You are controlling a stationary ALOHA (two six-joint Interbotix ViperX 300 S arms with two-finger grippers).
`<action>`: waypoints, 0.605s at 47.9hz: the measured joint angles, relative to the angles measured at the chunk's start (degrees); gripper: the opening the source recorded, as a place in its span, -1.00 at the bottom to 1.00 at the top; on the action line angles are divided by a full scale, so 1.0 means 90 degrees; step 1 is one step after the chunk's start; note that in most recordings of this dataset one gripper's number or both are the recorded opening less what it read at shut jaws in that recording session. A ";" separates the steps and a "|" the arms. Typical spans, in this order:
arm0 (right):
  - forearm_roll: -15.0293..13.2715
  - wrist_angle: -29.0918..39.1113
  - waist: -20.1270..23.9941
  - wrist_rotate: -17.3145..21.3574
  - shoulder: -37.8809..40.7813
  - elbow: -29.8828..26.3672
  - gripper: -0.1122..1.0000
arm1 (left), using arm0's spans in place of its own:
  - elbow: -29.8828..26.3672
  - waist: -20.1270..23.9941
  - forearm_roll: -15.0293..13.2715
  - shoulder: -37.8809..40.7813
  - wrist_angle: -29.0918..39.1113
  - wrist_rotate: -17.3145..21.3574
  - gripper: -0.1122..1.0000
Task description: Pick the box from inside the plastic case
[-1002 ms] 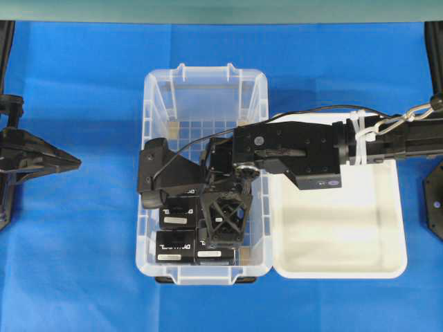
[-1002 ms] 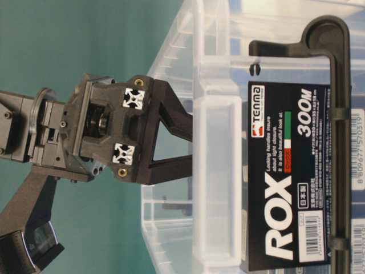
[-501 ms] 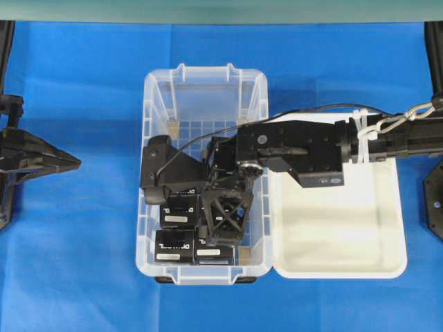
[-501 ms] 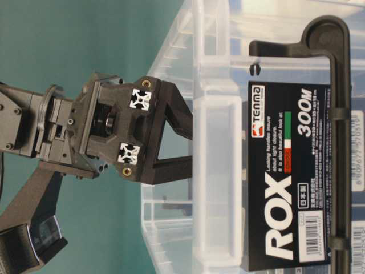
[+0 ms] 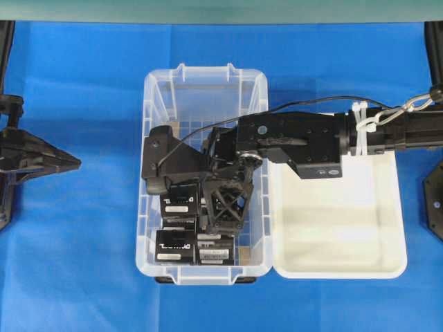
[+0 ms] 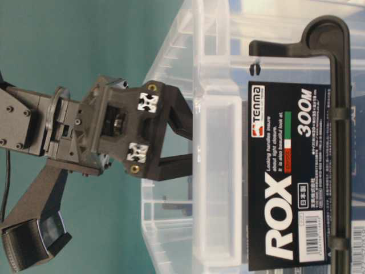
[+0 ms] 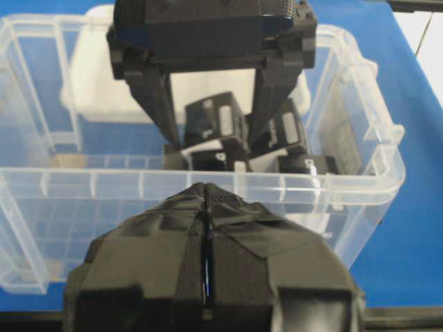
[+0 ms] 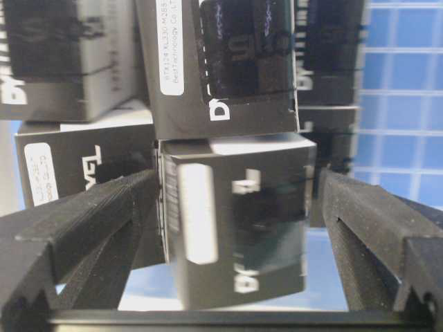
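Now, from left to right:

Left gripper [image 7: 208, 277]: parked well left of the bin over bare blue cloth; its wrist view shows the two padded fingers pressed together with nothing between them.

Blue cloth [image 5: 83, 242]: covers the table under everything.

Plastic case [image 5: 205, 81]: clear bin in the middle of the table, its far half showing only the grid floor. The black boxes crowd the near half, some tilted and leaning on one another.

Box [image 8: 235, 228]: the target appears to be the one framed in the right wrist view, sitting between the two fingers with a visible gap on each side. Other boxes press in behind and beside it.

Right gripper [image 5: 201, 200]: reached across from the right and dipped into the case, jaws spread wide and holding nothing. One finger [image 8: 83, 214] and its partner flank the box without touching it.

White tray [image 5: 387, 266]: shallow, just beside the case on the right, under the right forearm.

Risk, crowding: as the jaws close, a finger may well catch a neighbouring box and drag or tip it.

Risk, tilt: the box looks slightly skewed, so the grip could land on corners and let it slip or twist.

Risk, wall: the gripper works near the case's side wall and could nudge the bin.
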 measured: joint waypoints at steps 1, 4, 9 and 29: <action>-0.0010 0.0000 0.0000 -0.0010 0.0000 0.0000 0.98 | 0.0000 0.0000 0.0000 0.0000 0.0000 0.0000 -0.92; -0.0010 0.0000 -0.0020 -0.0020 0.0000 0.0010 0.97 | 0.0000 0.0000 0.0000 0.0000 0.0000 0.0000 -0.92; -0.0010 0.0039 -0.0010 -0.0029 0.0000 0.0020 0.91 | 0.0000 0.0000 0.0010 0.0000 0.0000 0.0000 -0.92; -0.0010 0.0186 0.0205 -0.0078 0.0059 0.0029 0.30 | 0.0000 0.0000 0.0010 0.0000 0.0000 0.0000 -0.92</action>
